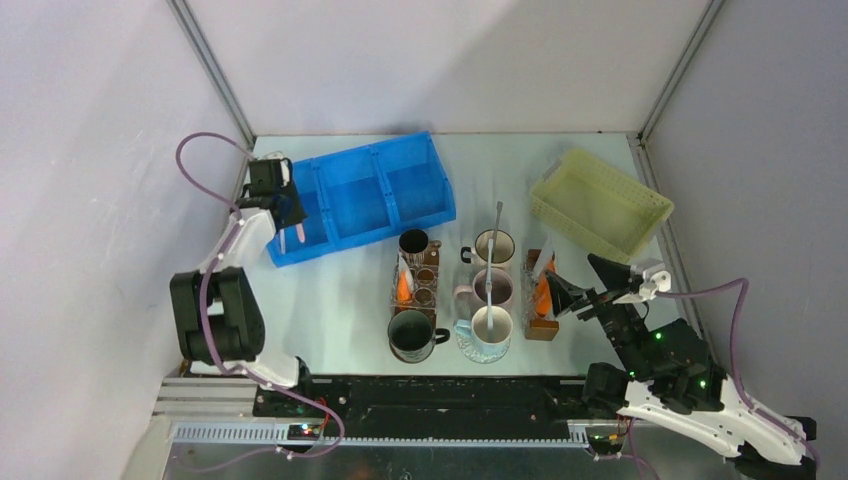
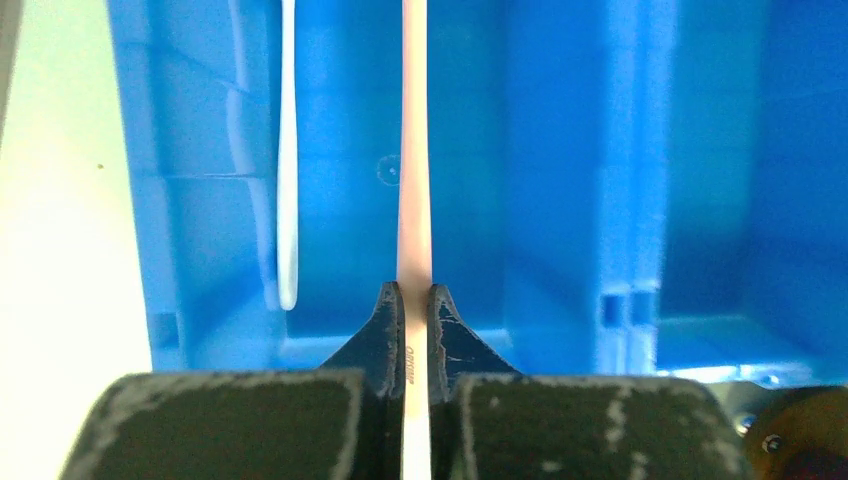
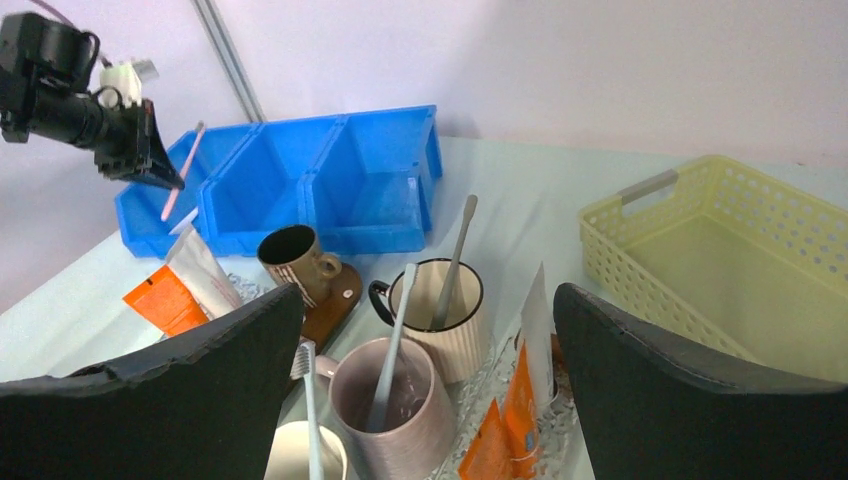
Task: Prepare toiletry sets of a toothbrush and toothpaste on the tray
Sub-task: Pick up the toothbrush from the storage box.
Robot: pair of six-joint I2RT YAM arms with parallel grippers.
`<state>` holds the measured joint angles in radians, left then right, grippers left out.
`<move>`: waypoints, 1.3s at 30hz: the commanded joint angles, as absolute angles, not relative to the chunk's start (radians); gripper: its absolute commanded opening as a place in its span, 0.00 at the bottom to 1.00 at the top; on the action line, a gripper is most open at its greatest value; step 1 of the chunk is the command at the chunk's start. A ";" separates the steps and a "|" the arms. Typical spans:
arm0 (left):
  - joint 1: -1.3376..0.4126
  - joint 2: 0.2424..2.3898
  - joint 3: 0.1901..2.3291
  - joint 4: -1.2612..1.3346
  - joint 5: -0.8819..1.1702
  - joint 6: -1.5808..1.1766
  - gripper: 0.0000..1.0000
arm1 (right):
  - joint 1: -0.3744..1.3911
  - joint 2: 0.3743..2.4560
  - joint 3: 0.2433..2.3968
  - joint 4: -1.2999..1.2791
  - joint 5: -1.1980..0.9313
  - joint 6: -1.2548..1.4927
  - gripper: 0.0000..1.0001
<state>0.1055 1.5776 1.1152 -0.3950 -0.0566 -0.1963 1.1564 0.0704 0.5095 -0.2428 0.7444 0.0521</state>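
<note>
Across the table (image 1: pixel 340 300), the largest thing is your blue tray (image 1: pixel 345 158), split into three compartments. The yellow basket (image 1: pixel 655 208) sits well apart at the far right, and the mugs (image 1: pixel 412 335) stand in the middle between the arms.

Your left gripper (image 2: pixel 413 295) is pressed together on the pink toothbrush (image 2: pixel 413 180). It pinches the handle, so the brush hangs tilted over the tray's leftmost compartment. Your right gripper (image 1: pixel 578 280) is spread wide with nothing in it, near the orange toothpaste tubes (image 1: pixel 541 295) to the right of the mugs.

A pale toothbrush (image 2: pixel 287 200) lies in that same leftmost compartment, along its outer wall. A set likely wants only one brush, so consider carrying the pink one to the middle compartment, where the top view shows no brush.

- Lower it until the handle is nearly flat on the compartment floor, and only then part the fingers.
- If you let go while it is tilted and high, it may bounce or end up propped across a divider.
- Keep the fingers off the pale brush.
- Your right gripper looks well placed to bring a tube next.

There is fine print on the pink handle between the fingers, too small to read. A round moulded mark on the tray floor is also illegible, and nothing on the tubes can be read.
</note>
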 commanded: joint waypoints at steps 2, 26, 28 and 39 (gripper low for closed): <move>0.056 1.402 1.063 -0.308 -0.121 -0.240 0.00 | 1.160 0.114 0.555 -0.199 0.682 0.032 0.98; -0.333 0.917 0.849 -0.028 -0.068 -0.285 0.00 | 1.147 0.432 0.682 -0.084 0.493 -0.033 0.97; -0.375 0.903 0.851 -0.013 -0.060 -0.293 0.00 | 1.141 0.471 0.698 -0.059 0.459 -0.039 0.97; -0.676 0.893 0.872 0.029 -0.104 -0.189 0.00 | 1.021 0.661 0.824 0.039 0.255 0.018 0.92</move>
